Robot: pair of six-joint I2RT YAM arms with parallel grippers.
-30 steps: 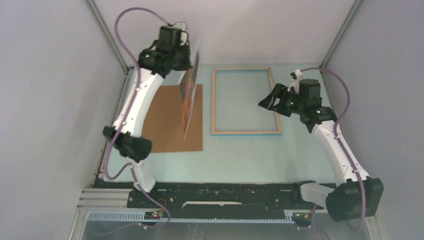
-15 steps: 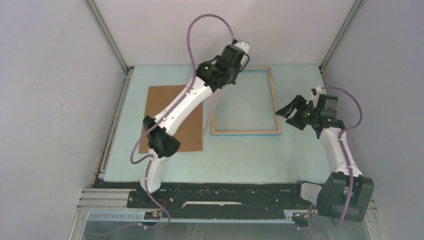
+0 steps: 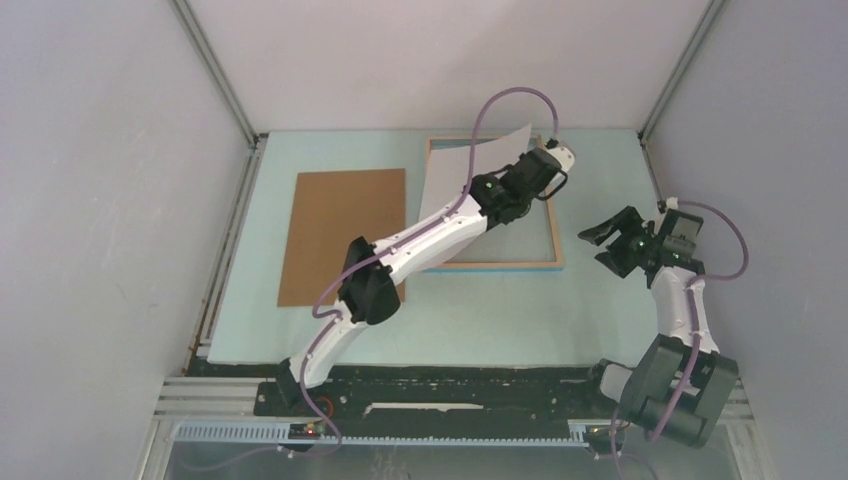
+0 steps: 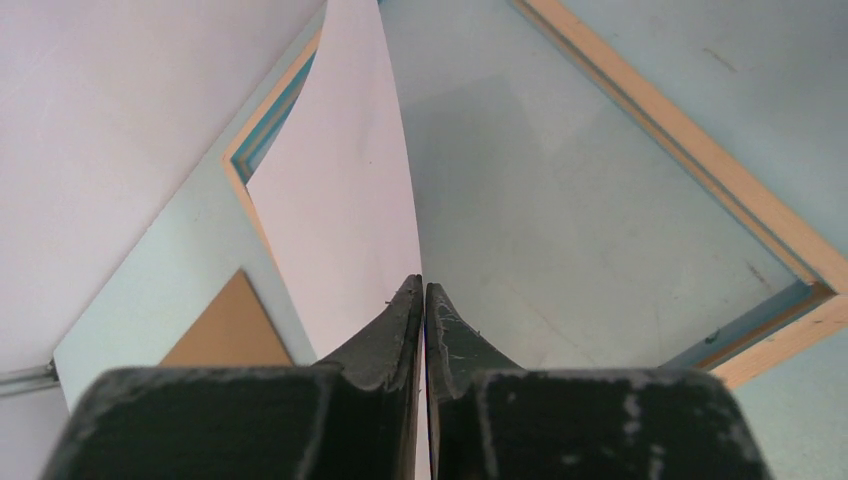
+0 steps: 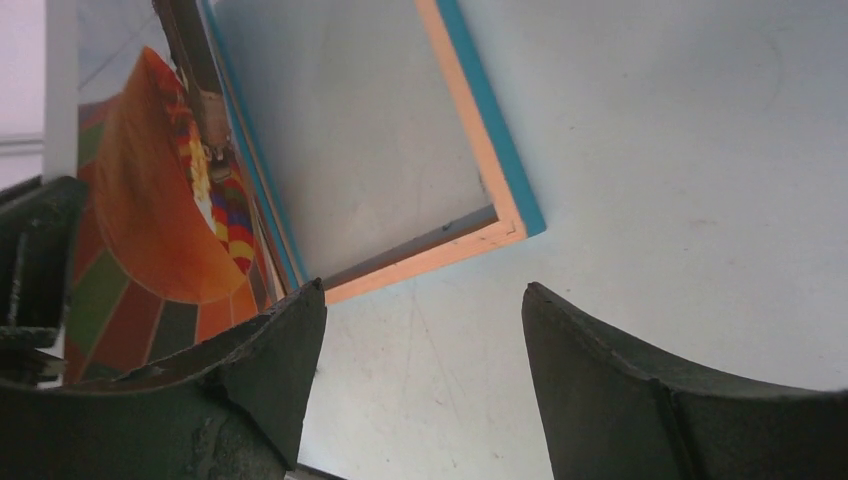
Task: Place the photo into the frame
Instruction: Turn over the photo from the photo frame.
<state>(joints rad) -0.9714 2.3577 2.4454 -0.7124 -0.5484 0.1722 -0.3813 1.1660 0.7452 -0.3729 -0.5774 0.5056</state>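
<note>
Swinging rightward over the last second, the left arm (image 3: 420,245) is now stretching diagonally across the table (image 3: 480,310), having carried the photo (image 3: 445,175) away from above the backing board (image 3: 345,235) and over to the frame (image 3: 500,265). At the left, the brown board is lying flat and uncovered on the pale table, just beside the frame's left rail. Next to it, the photo is leaning at a tilt over the frame's left and far part, showing its white back upward and its orange balloon print downward toward the right. Its lower edge is sitting close to the left rail; whether it is touching there I cannot tell. The left gripper (image 3: 545,165) is pinching the photo's upper right edge, its fingers pressed nearly together with only the thin sheet between them. The frame is lying wood side up, turquoise showing along its edges. Farther right, the right gripper (image 3: 600,248) is hovering over bare table beyond the frame's right rail, having backed off it, with its jaws spread wide and gripping nothing.
</note>
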